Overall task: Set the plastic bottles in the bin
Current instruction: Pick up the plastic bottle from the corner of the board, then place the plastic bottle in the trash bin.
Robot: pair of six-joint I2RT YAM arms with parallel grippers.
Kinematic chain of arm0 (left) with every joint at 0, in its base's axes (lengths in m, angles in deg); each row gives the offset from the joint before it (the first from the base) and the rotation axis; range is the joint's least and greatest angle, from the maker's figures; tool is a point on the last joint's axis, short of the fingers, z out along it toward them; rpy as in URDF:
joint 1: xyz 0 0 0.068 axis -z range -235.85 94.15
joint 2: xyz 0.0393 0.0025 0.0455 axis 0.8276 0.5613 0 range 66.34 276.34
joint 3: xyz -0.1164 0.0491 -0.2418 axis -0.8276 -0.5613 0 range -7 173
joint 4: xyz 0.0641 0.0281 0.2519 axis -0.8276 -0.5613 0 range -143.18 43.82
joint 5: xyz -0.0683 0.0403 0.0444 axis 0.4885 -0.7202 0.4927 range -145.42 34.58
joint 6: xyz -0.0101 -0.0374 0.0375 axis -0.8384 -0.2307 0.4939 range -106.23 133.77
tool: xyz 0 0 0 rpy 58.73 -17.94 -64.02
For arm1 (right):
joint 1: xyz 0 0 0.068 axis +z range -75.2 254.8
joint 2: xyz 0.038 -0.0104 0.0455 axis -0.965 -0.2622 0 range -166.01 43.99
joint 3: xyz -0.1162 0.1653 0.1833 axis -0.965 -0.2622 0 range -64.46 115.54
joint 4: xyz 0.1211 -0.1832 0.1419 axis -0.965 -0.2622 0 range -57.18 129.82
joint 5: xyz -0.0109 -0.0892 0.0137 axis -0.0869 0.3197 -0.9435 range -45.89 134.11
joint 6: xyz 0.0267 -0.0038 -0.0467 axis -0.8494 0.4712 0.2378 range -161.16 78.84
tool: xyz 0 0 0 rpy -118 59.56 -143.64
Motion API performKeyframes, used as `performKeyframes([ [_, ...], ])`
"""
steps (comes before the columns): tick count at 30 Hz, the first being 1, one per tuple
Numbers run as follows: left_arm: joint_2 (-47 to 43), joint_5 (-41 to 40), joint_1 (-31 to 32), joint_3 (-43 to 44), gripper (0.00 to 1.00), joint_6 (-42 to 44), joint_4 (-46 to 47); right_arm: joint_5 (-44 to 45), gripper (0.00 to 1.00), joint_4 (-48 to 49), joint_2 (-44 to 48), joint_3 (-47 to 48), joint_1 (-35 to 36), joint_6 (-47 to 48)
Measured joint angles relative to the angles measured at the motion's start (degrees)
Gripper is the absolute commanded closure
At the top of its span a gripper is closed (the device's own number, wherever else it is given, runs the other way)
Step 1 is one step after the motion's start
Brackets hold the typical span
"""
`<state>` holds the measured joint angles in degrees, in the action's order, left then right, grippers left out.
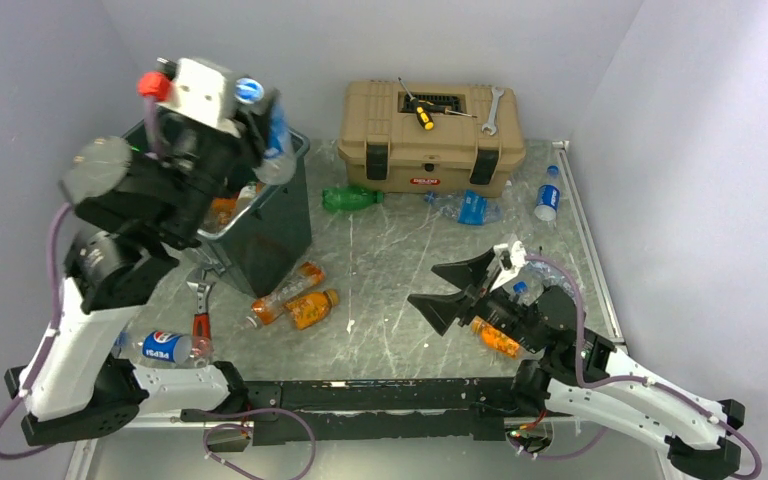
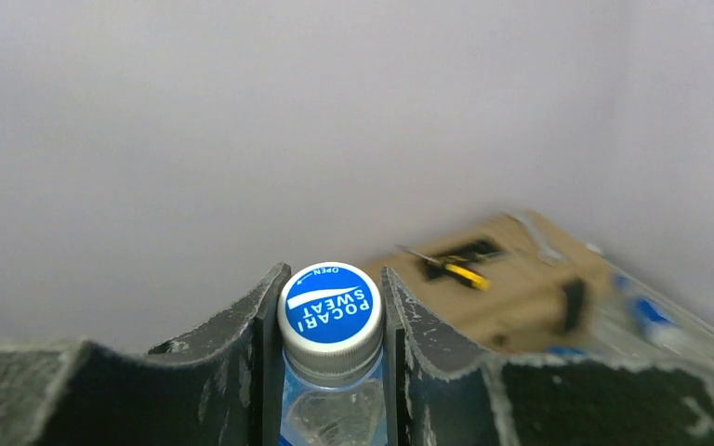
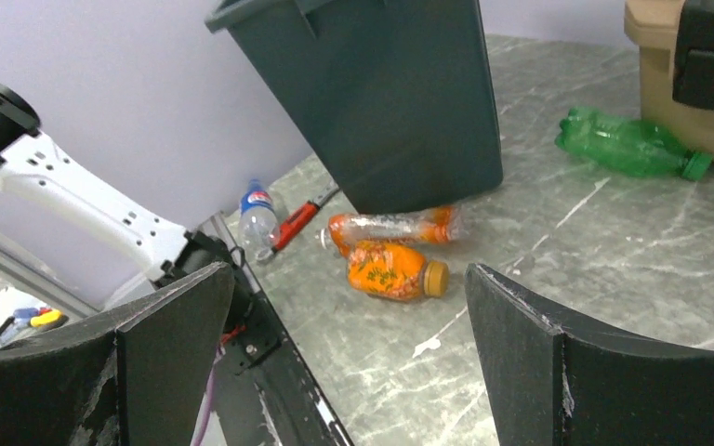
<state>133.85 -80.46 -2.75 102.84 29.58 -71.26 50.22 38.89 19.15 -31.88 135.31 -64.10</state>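
Tan toolbox (image 1: 430, 150) stands near the green bin (image 1: 275, 235).

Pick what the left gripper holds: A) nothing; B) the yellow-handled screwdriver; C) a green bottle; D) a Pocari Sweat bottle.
D: the left gripper is shut on the Pocari Sweat bottle, whose blue printed cap shows between the jaws in the left wrist view.

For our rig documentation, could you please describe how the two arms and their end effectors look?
Both arms have white link shells, black joints and a mauve cable looping alongside. The left arm has a white housing at its wrist. The left end effector and right end effector have scuffed, matte black, wedge-shaped fingers.
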Motion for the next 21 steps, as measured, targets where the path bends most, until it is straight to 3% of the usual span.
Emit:
performKeyframes([
  [2, 0.3, -2.8, -3.0, 3.3, 1.0, 2.4, 0.1, 0.1, 0.0, -0.3, 0.0, -0.9, 0.0, 0.0],
  [7, 7.5, -4.3, -19.7, 13.7, 1.0, 1.8, -3.3, 0.4, 0.0, -1.4, -1.6, -1.4, 0.0, 0.0],
  [11, 13.3, -4.2, -31.0, 15.4, 1.0, -2.0, -5.3, 0.4, 0.0, -2.0, -1.9, -1.4, 0.0, 0.0],
  [18, 17.9, -1.5, -51.5, 3.7, 1.0, -14.2, -7.4, 0.0, 0.0, -2.5, -1.9, -1.5, 0.0, 0.0],
  [21, 16.5, -1.5, -58.3, -5.2, 1.0, -17.9, -3.4, -0.3, 0.0, -2.5, -1.1, -2.4, 0.0, -0.1],
])
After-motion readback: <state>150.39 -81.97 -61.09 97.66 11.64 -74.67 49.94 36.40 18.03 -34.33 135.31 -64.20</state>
